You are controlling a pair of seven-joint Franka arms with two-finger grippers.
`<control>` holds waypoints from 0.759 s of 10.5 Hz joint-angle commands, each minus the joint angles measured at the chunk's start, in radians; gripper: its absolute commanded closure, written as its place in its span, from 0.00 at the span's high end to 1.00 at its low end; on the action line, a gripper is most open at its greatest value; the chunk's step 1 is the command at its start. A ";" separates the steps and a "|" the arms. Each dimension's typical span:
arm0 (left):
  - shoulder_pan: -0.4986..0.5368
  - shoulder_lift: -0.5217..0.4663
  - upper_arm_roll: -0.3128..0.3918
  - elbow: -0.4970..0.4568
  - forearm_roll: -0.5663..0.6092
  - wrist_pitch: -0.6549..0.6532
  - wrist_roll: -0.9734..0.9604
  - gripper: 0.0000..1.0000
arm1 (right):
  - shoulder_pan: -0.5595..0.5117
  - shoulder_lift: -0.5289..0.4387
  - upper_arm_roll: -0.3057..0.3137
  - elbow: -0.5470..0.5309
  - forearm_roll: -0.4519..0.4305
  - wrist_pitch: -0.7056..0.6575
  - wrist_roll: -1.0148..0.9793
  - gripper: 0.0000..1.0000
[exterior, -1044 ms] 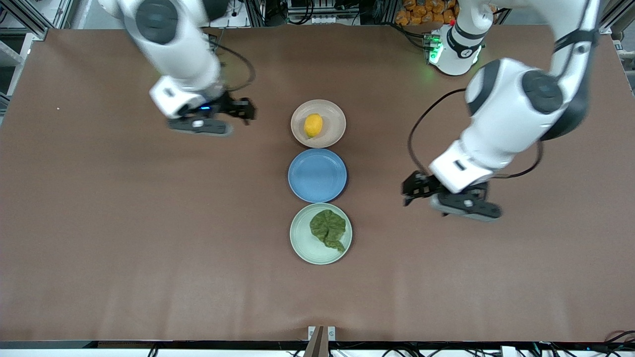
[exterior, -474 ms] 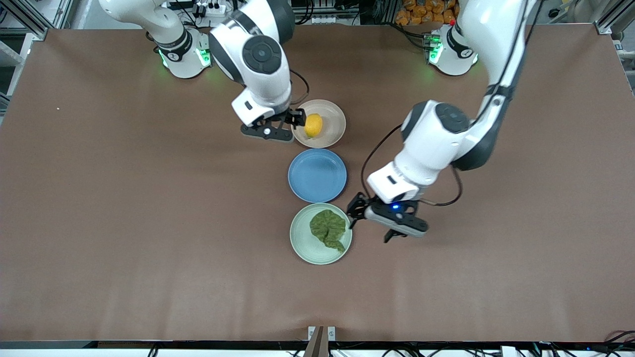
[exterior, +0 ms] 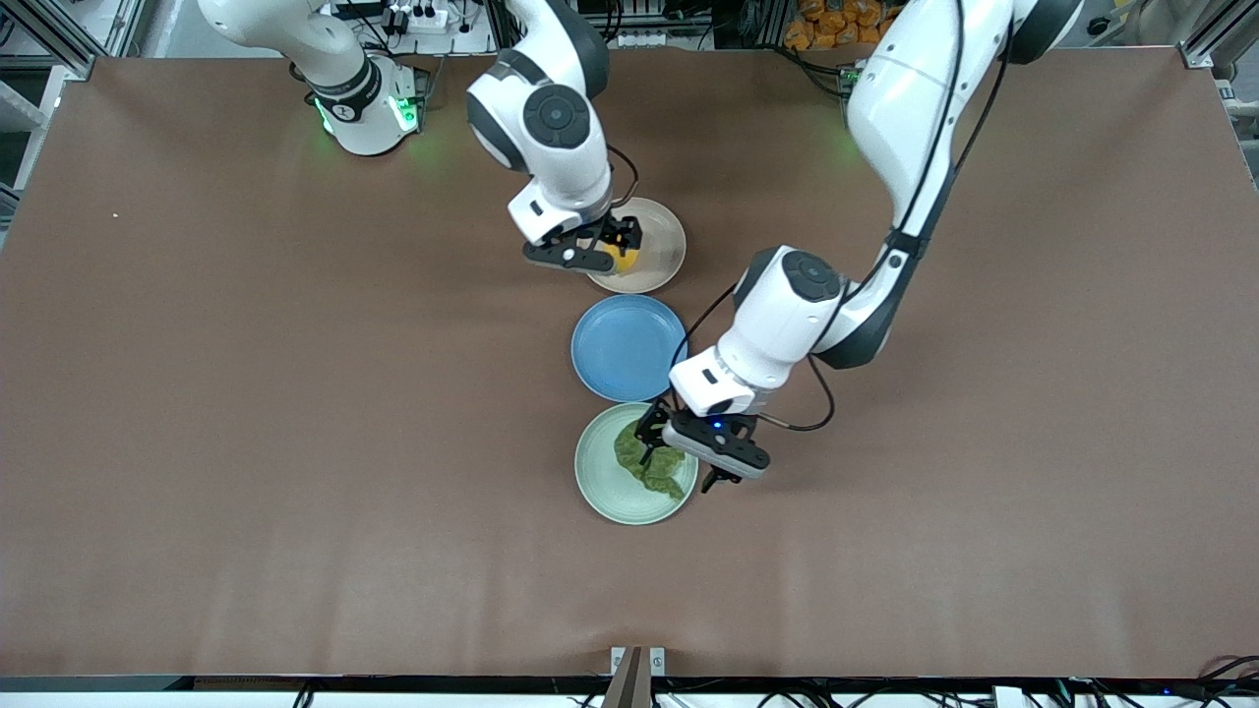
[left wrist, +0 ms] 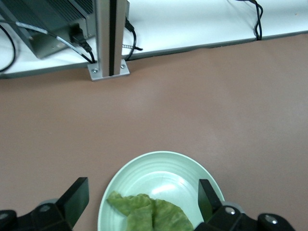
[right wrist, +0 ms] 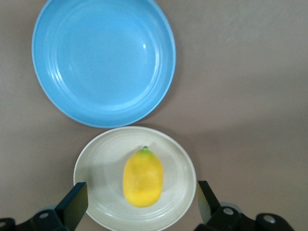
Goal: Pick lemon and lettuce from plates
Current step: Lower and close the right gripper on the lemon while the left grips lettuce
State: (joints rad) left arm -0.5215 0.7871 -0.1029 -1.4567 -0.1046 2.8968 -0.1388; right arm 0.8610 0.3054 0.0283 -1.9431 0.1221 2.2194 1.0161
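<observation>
The lemon (exterior: 627,258) lies in the beige-pink plate (exterior: 657,244), which is the plate farthest from the front camera in a row of three. Next in the row is the blue plate (exterior: 628,346), and nearest to the camera is the mint green plate (exterior: 610,482), where the lettuce (exterior: 653,466) lies. The right gripper (exterior: 618,240) is over the beige-pink plate, directly above the lemon, and it covers most of the fruit in the front view. In the right wrist view the lemon (right wrist: 143,177) shows between the two fingertips (right wrist: 73,203), which stand wide apart on both sides and do not touch it; the blue plate (right wrist: 103,58) is just beside the beige-pink plate (right wrist: 180,159) there. The left gripper (exterior: 681,464) is over the edge of the mint green plate toward the left arm's end of the table, above the lettuce. In the left wrist view its fingers (left wrist: 77,197) are also spread apart, with the lettuce (left wrist: 150,213) and the mint green plate (left wrist: 159,166) between them. Neither gripper holds anything.
</observation>
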 commanded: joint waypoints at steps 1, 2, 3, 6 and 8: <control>-0.014 0.089 0.003 0.064 -0.020 0.050 0.004 1.00 | 0.045 0.052 -0.010 -0.037 0.016 0.116 0.056 1.00; -0.014 0.113 0.003 0.068 -0.020 0.059 0.004 1.00 | 0.050 0.064 -0.010 -0.063 0.016 0.161 0.067 1.00; -0.014 0.141 0.003 0.084 -0.020 0.073 0.007 1.00 | 0.055 0.067 -0.010 -0.088 0.016 0.187 0.067 1.00; -0.026 0.188 0.006 0.104 -0.018 0.091 0.007 1.00 | 0.059 0.112 -0.010 -0.099 0.016 0.236 0.070 1.00; -0.049 0.216 0.014 0.122 -0.018 0.091 0.007 1.00 | 0.084 0.142 -0.010 -0.099 0.018 0.281 0.073 1.00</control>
State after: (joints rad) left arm -0.5429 0.9655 -0.1024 -1.3816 -0.1046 2.9772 -0.1388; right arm 0.9181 0.4266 0.0267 -2.0374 0.1237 2.4610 1.0724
